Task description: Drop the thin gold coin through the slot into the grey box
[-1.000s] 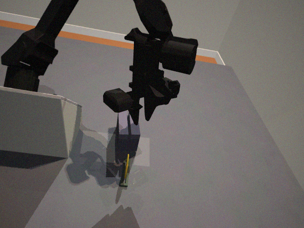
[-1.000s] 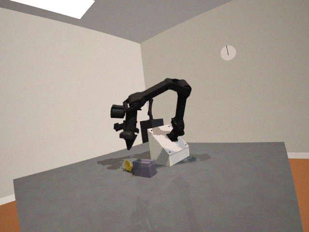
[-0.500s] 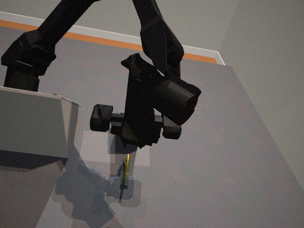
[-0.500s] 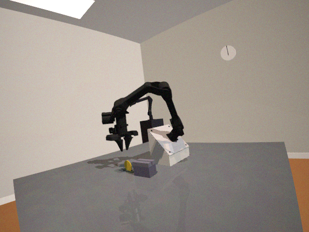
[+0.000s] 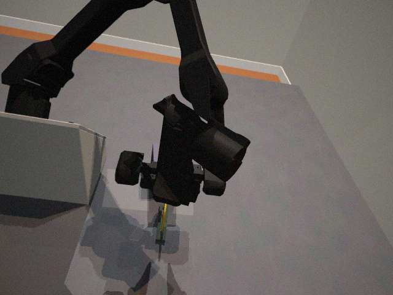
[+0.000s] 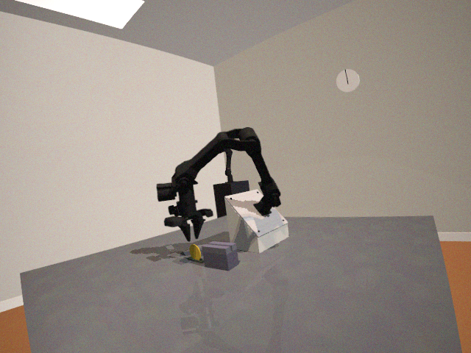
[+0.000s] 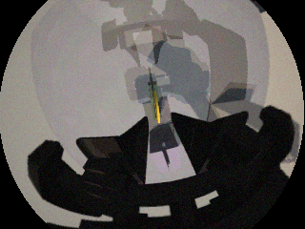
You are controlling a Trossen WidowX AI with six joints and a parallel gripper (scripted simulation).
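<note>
The gold coin [image 5: 164, 217] [image 6: 195, 252] [image 7: 156, 106] stands on edge in the dark-green holder [image 5: 158, 235] [image 6: 199, 260] [image 7: 152, 91]. My gripper [image 6: 192, 239] [image 7: 159, 117] points down above the coin, with its fingers partly open and nothing between them. In the top view its body hides the fingertips. The closed grey-purple box [image 6: 220, 258] [image 7: 163, 138] is close beside the holder; its lid slot shows as a dark line in the wrist view, running roughly in line with the coin. In the top view the gripper hides most of the box.
The arm stands on a white sloped base [image 5: 41, 158] [image 6: 271, 237], beside the box and holder. A dark block [image 6: 240, 186] and a thin black jointed stand [image 6: 229, 163] show behind it. Overlapping arm shadows lie around the holder.
</note>
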